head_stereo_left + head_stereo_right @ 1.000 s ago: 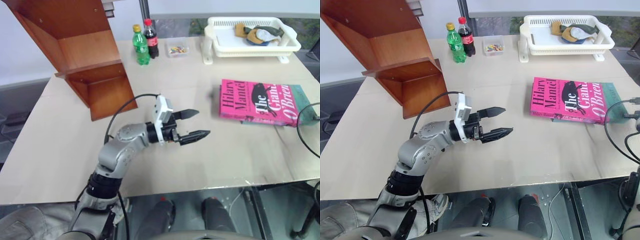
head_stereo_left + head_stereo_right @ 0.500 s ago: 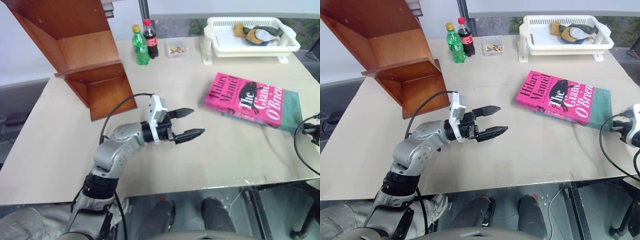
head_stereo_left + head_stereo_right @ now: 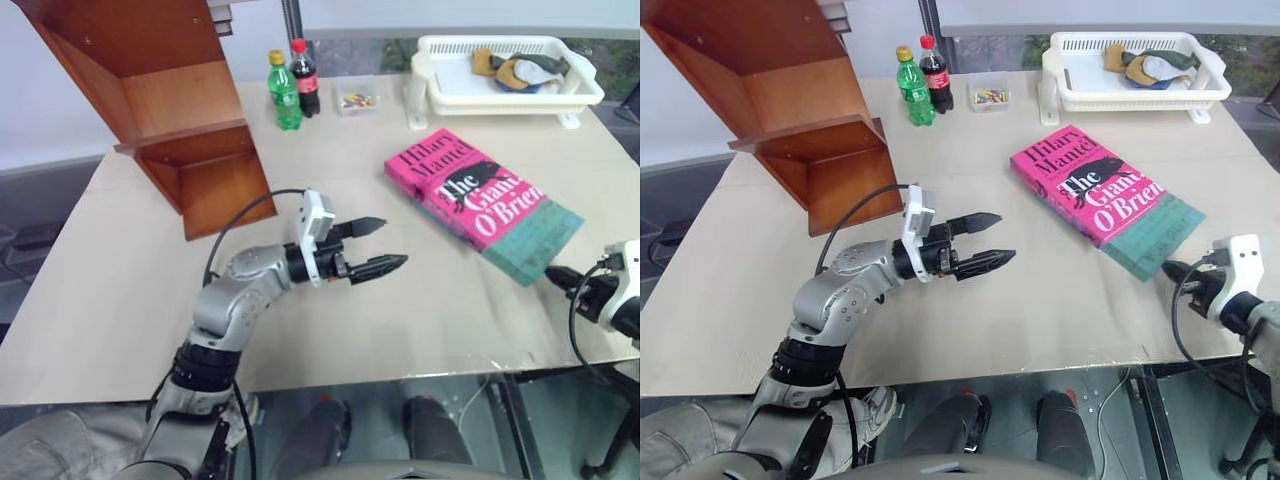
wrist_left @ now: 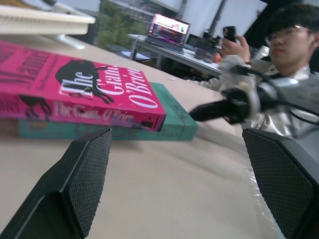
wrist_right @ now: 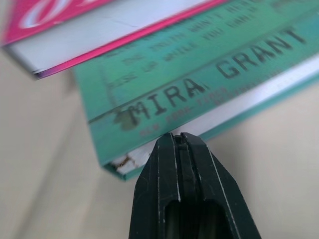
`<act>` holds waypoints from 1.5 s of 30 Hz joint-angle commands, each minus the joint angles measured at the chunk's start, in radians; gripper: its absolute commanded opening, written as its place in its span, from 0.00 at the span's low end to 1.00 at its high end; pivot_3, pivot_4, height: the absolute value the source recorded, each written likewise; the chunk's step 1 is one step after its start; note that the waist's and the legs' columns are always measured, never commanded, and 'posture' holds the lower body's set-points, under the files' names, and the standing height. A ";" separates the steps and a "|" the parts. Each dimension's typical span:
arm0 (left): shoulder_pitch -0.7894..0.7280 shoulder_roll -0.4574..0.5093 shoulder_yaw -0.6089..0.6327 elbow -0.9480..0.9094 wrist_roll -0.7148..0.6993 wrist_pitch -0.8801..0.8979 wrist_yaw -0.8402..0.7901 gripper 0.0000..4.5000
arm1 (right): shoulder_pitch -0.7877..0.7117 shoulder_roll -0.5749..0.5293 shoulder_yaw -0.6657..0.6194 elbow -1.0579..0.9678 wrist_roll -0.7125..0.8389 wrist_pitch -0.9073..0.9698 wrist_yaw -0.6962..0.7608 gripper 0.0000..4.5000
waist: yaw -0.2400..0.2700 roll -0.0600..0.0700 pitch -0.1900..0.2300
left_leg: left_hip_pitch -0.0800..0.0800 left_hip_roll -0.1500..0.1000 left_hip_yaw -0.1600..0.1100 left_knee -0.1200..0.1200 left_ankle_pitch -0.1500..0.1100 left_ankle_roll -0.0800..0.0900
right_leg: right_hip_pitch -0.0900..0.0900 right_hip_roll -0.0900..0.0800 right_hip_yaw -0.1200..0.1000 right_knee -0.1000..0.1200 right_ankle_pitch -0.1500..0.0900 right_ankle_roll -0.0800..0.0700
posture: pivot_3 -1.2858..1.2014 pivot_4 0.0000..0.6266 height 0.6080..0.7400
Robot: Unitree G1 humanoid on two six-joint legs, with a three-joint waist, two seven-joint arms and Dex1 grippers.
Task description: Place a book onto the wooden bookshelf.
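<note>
Right gripper [image 3: 1172,270] is closed on nothing, tips together at the near corner of the teal book [image 3: 1155,238], touching or just short of it; can't tell which. Left gripper [image 3: 378,246] hovers open over the table [image 3: 120,300], pointing toward the books, well apart from them. Pink book [image 3: 460,187] lies flat on top of the teal one, long axis diagonal: near end by the right gripper, far end angled toward the white basket [image 3: 500,85]. Right arm is clearly nearer; closed tips read as a push or pry, not a grasp. Wooden bookshelf [image 3: 175,130] stands at the far left, well apart from the pink book and closer to the left arm, so the book must cross the table.
</note>
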 commanded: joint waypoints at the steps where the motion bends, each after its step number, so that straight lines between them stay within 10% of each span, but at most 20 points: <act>1: -0.029 -0.038 0.054 0.033 -0.041 0.044 0.060 1.00 | 0.079 -0.002 -0.031 -0.151 0.005 -0.005 -0.030 0.09 | 0.010 0.000 0.000 | 0.000 0.000 0.000 0.000 0.000 0.000 | 0.000 0.000 0.000 0.000 0.000 0.000 | 0.52 0.24 1.00; 10: -0.171 -0.215 0.183 0.221 -0.154 0.242 0.291 1.00 | 0.311 0.054 -0.149 -0.542 0.073 -0.051 -0.085 0.89 | 0.025 -0.002 0.001 | -0.001 0.000 -0.001 0.001 0.000 0.000 | 0.000 0.000 -0.002 0.000 0.000 0.000 | 0.52 0.24 1.00; 26: -0.552 -0.530 0.340 0.897 -0.106 0.150 0.514 1.00 | 0.218 -0.014 0.276 -0.758 -0.168 -0.175 -0.427 0.89 | 0.024 -0.008 0.002 | -0.001 -0.001 -0.001 0.003 0.000 0.000 | 0.000 0.000 -0.002 -0.001 0.001 0.003 | 0.52 0.24 1.00; 43: -0.694 -0.599 0.405 1.158 -0.113 0.025 0.443 1.00 | 0.267 -0.073 0.294 -0.758 -0.172 -0.222 -0.540 0.89 | 0.026 -0.009 0.002 | -0.001 -0.001 -0.001 0.003 0.000 0.000 | 0.001 0.000 -0.002 -0.001 0.001 0.003 | 0.52 0.24 1.00; 45: -0.706 -0.598 0.409 1.182 -0.107 0.011 0.435 0.88 | 0.271 -0.075 0.296 -0.758 -0.174 -0.225 -0.547 0.90 | 0.025 -0.009 0.002 | -0.001 -0.001 -0.001 0.003 0.000 0.000 | 0.001 0.000 -0.002 -0.001 0.001 0.003 | 0.52 0.24 1.00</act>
